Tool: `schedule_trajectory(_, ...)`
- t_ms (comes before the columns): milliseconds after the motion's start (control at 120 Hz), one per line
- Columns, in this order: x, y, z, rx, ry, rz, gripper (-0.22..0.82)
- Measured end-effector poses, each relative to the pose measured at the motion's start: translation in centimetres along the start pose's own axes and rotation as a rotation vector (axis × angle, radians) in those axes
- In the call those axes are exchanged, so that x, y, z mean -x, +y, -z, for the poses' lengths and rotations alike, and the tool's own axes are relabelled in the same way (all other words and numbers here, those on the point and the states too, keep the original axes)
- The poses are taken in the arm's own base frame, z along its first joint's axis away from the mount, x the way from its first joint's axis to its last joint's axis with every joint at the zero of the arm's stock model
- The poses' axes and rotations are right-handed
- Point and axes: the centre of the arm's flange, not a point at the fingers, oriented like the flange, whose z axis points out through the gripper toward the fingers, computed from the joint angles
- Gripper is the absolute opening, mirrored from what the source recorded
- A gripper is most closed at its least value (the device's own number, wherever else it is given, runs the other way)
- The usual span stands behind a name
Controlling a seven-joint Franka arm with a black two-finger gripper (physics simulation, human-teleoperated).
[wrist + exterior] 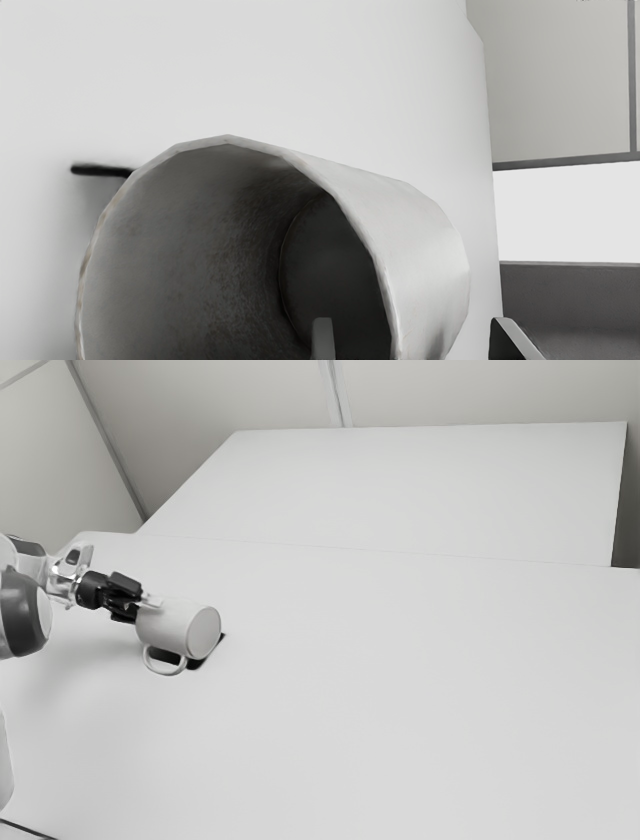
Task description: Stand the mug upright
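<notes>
A white mug (180, 628) lies on its side, its round base toward the exterior view's right and its handle low on the near side. At its mouth end is my gripper (150, 602), reaching in from the exterior view's left. In the wrist view the open mouth of the mug (200, 250) faces my hand. The gripper (414, 327) is open there, its fingers wide apart: one is inside the mouth, the other outside the mug, with the side wall between them and space on either side of it.
A white table (400, 690) carries the mug. Beside and under the mug is a dark patch (208, 652). Another white surface (420, 490) adjoins the table's far edge, with pale walls behind. A dark cable (28, 829) shows at the near left corner of the exterior view.
</notes>
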Motion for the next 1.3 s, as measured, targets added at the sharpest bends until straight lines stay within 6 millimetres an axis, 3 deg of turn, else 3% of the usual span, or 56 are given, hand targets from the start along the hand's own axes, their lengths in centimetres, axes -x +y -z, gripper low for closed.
schedule_trajectory(125,-0.1,0.4,0.3,0.005,0.005,0.003,-0.01)
schedule_trajectory(375,-0.8,1.7,0.1,0.049,0.016,-0.007,-0.13)
schedule_trajectory(475,-2.1,4.1,1.0,0.046,0.023,-0.054,-0.16)
schedule_trajectory(583,-3.5,9.5,0.8,0.024,0.001,-0.136,-0.17)
schedule_trajectory(675,-5.2,16.7,-3.0,-0.065,-0.106,-0.249,-0.17)
schedule_trajectory(750,-5.0,23.0,-8.7,-0.183,-0.242,-0.347,-0.18)
schedule_trajectory(875,-3.5,28.6,-18.7,-0.443,-0.462,-0.488,-0.18)
schedule_trajectory(942,-2.0,30.3,-23.0,-0.594,-0.534,-0.549,-0.18)
schedule_trajectory(1000,-0.9,31.2,-25.3,-0.712,-0.554,-0.588,-0.18)
schedule_trajectory(1142,2.4,31.5,-27.3,-0.925,-0.523,-0.618,-0.18)
schedule_trajectory(1300,5.6,32.2,-29.6,-1.017,-0.441,-0.619,-0.18)
